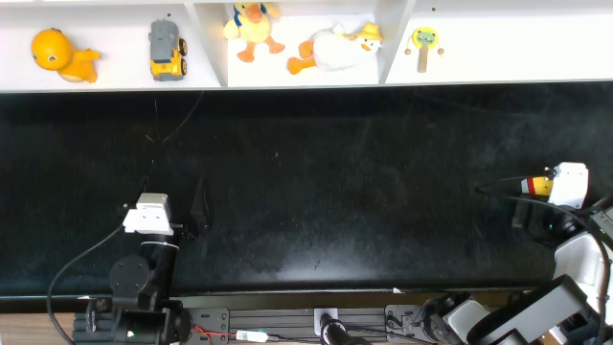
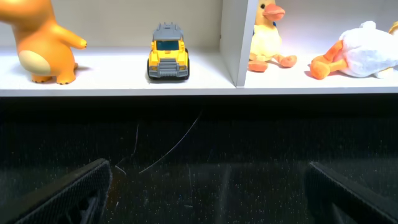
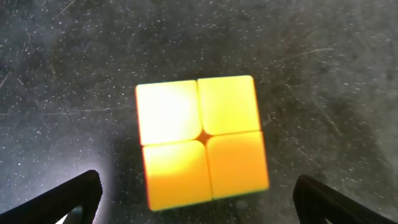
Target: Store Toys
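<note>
The right gripper (image 3: 199, 198) hangs wide open and empty over a yellow cube (image 3: 202, 142) lying on the black table (image 3: 62, 62). The left gripper (image 2: 208, 190), equally spread and empty, faces the white shelf (image 2: 124, 84) holding an orange figure (image 2: 43, 40), a yellow truck (image 2: 168, 53), a standing duck (image 2: 267, 37) and a lying white duck (image 2: 360, 53)

Yellow two-by-two cube (image 3: 202, 140) lies flat on the surface (image 1: 335, 192) near its right edge; orange figure (image 1: 62, 53), yellow truck (image 1: 168, 50), upright yellow duck (image 1: 253, 29), toppled white duck (image 1: 335, 50) and rattle (image 1: 424, 43) sit in the shelf (image 1: 517, 57) along the far edge.
</note>
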### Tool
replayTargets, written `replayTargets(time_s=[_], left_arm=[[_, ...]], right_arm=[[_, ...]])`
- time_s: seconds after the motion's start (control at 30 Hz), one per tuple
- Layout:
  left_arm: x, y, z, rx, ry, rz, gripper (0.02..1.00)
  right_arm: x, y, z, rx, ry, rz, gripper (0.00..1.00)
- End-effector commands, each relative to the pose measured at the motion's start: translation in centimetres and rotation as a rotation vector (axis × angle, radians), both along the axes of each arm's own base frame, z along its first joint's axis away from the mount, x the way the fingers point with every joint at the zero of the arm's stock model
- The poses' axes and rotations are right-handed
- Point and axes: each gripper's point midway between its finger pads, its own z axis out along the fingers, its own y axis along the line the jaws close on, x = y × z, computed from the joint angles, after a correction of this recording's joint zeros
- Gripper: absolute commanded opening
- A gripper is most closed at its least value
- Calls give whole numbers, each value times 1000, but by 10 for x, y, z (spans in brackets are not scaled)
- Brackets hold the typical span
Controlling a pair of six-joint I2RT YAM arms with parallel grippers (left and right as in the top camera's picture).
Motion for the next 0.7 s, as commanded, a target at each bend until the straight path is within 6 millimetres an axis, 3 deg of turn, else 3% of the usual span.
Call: replayTargets(time_s=[0.03,0.17,0.37,0.57,0.7], left_arm=[[-1,-1,2,16,-9,-9,998],[-1,-1,2,16,-9,-9,998],[-1,-1,2,16,-9,-9,998],[-1,-1,2,16,-9,-9,998],[-1,-1,2,16,-9,-9,998]], right_arm=[[10,0,6,-1,-31,36,998],[14,0,5,-4,-40,46,996],[21,7,3,22,-64,77,912],[24,5,5,10,-75,80,680],[25,4,6,5,-79,80,599]])
